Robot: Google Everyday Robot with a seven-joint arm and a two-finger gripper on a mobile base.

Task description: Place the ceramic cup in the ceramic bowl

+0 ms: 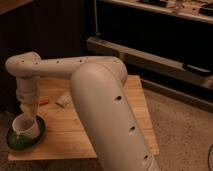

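The white ceramic cup point(25, 128) stands upright inside the glossy green ceramic bowl point(35, 142) at the front left corner of the wooden table point(75, 135). My gripper point(31, 111) hangs straight down from the white arm point(65, 67), right above the cup's rim, touching or nearly touching it. The bowl's far side is hidden behind the cup.
A flat white patterned box point(63, 99) lies on the table behind the bowl, with a small orange item point(43, 102) to its left. My large white arm link point(112, 120) covers the table's middle. A dark shelf unit point(160, 40) stands behind.
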